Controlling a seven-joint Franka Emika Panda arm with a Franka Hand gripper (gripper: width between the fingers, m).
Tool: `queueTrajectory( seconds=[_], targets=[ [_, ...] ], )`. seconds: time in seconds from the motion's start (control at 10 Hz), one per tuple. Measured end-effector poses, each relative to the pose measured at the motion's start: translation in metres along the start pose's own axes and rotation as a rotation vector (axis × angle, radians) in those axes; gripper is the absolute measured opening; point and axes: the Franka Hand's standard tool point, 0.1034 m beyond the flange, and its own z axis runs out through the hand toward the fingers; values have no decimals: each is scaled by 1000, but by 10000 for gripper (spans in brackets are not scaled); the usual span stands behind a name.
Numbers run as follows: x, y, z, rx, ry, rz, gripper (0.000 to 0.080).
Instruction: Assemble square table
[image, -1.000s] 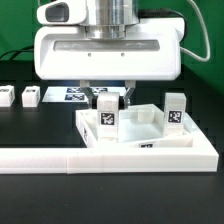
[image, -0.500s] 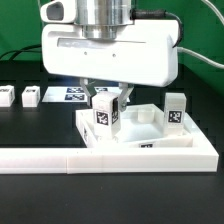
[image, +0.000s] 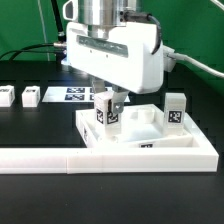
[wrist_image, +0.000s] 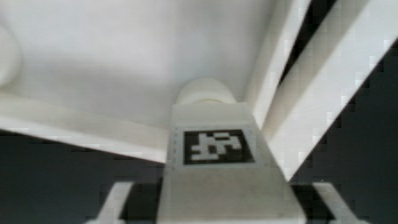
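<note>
The white square tabletop (image: 150, 138) lies tray-side up against the border bar. One tagged white leg (image: 104, 113) stands upright at its corner on the exterior view's left, and a second leg (image: 176, 110) stands at the corner on the exterior view's right. My gripper (image: 108, 99) is straight above the first leg, with a finger on each side of its top. In the wrist view the leg (wrist_image: 221, 150) fills the middle. The jaws are closed on it.
The long white L-shaped border bar (image: 90, 158) runs along the front. Two loose white legs (image: 5, 97) (image: 31, 97) lie on the black table at the exterior view's left. The marker board (image: 74, 95) lies to the right of them, partly hidden by my hand.
My hand has turned about its vertical axis over the leg, from square-on to angled. The leg stays upright in the same corner.
</note>
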Motion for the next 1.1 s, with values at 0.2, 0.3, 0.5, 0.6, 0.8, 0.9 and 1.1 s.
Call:
queueTrajectory(
  seconds=[0.2,0.3,0.5,0.6,0.8,0.9,1.1],
  targets=[
    [0,0,0,1,-4,70,291],
    [-1,0,1,1,-4,36,402],
    [-1,0,1,2,-4,-45,549],
    [-2,-1,1,4,-3,-94,628],
    [1,-1,1,8,1,-335,646],
    [1,-1,1,8,1,-426,649],
    [0,-1,1,7,2,-588,649]
  ],
)
